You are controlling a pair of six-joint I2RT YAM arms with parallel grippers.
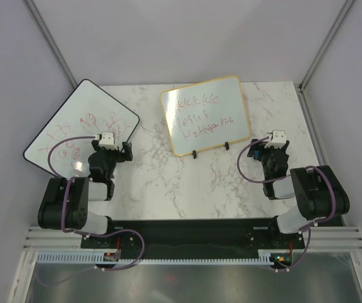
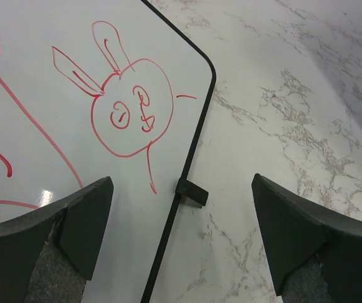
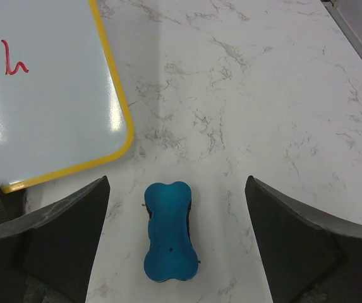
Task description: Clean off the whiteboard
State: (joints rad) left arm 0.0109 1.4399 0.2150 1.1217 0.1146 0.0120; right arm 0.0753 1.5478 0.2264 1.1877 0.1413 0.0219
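Judged task as not begun: found no stroke wiped off the whiteboard (image 1: 205,117), w/ three lines of writing across its face. Saw it propped, leaning back on two small blk feet (image 1: 195,154), mid-table twd the far edge, btwn the two arms & nearer the right one. Spotted a blue bone-shaped eraser (image 3: 168,230) lying flat on the marble table (image 1: 168,183), near the board's near right-hand corner, apart from it. Left to do, by est.: pick up eraser, carry to board, rub out every line. Found right gripper (image 3: 177,183) spread wide, holding nothing, touching nothing; hung above the eraser w/ a finger either side & plenty of gap. Reckoned a straight drop & close would take it across its narrow waist. Found left gripper (image 2: 182,178) equally spread & empty, hovering over the rim of the larger blk-edged board (image 2: 73,95) w/ red doodles, incl. a rabbit face (image 2: 130,107). Couldn't tell from wrist views how high either hung off the surface.
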